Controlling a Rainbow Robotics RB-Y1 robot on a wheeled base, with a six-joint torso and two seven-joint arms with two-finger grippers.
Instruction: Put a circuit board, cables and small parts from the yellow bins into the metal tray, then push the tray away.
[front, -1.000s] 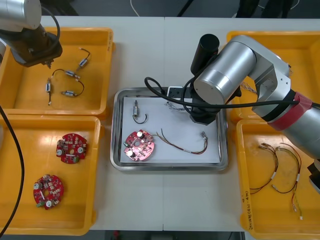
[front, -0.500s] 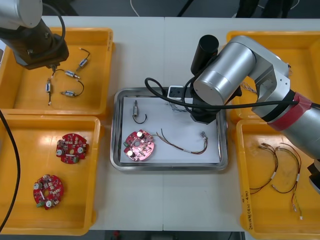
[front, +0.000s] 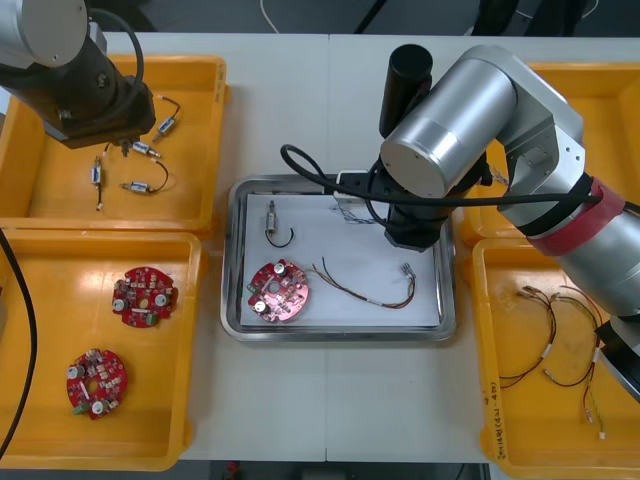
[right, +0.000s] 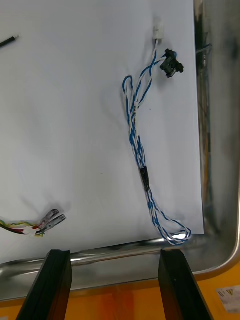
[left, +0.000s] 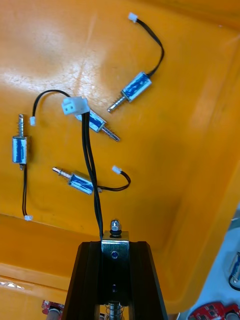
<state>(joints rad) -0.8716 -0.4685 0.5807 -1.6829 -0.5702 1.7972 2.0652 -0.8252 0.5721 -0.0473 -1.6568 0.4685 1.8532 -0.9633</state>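
My left gripper (left: 114, 250) is shut on a small metal part (left: 115, 227), lifted above the far left yellow bin (front: 190, 205). The part's black cable (left: 90, 165) hangs down to a white plug. My right gripper (right: 114, 282) is open just above the far right corner of the metal tray (front: 232, 300). A twisted blue and white cable (right: 137, 150) lies loose on the tray's white liner beyond the fingers. In the tray also lie a round red circuit board (front: 279, 292), a red and yellow cable (front: 365, 290) and another small metal part (front: 273, 217).
Several small metal parts (front: 140, 185) with black cables lie in the far left bin. Two circuit boards (front: 142, 295) (front: 96, 378) sit in the near left bin. Red and yellow cables (front: 560, 340) lie in the near right bin. The right arm's bulk hangs over the tray's far right.
The right gripper has opened and let go of the blue and white cable, which now lies in the tray. The left arm has moved right over its bin, carrying the small part.
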